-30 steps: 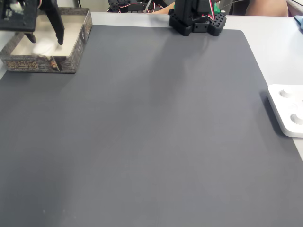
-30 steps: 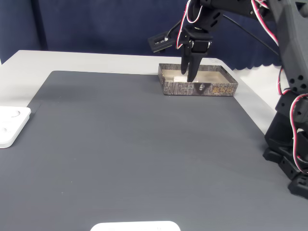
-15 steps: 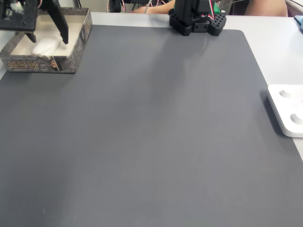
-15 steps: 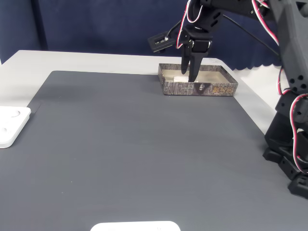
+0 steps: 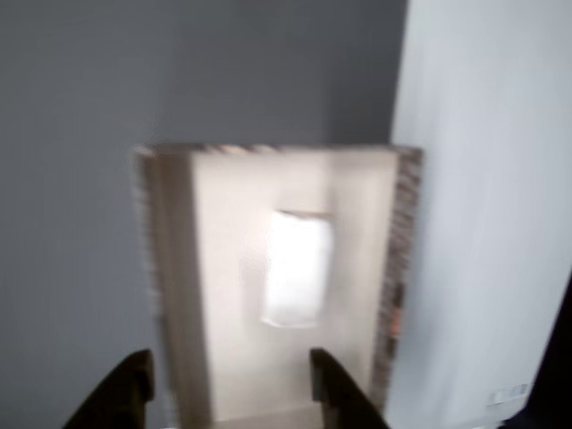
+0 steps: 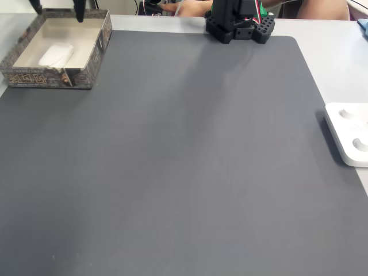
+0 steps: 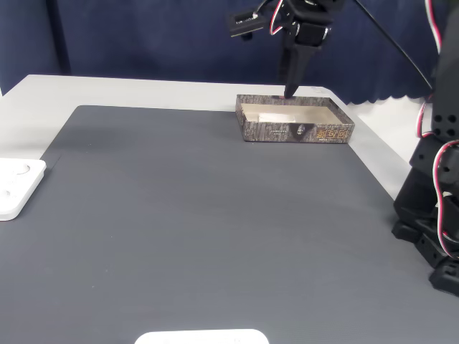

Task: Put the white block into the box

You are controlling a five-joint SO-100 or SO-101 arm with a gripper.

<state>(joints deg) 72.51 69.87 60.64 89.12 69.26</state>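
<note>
the hand (image 7: 290,89) has risen clear of the box (image 7: 295,131), where a moment ago its fingers reached down inside; it is open and holds nothing; the block (image 6: 56,55) lies loose on the box floor, so the placing looks done and only the retreat is left.

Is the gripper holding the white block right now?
No, the white block lies loose on the floor of the box, with the gripper open above it.
</note>
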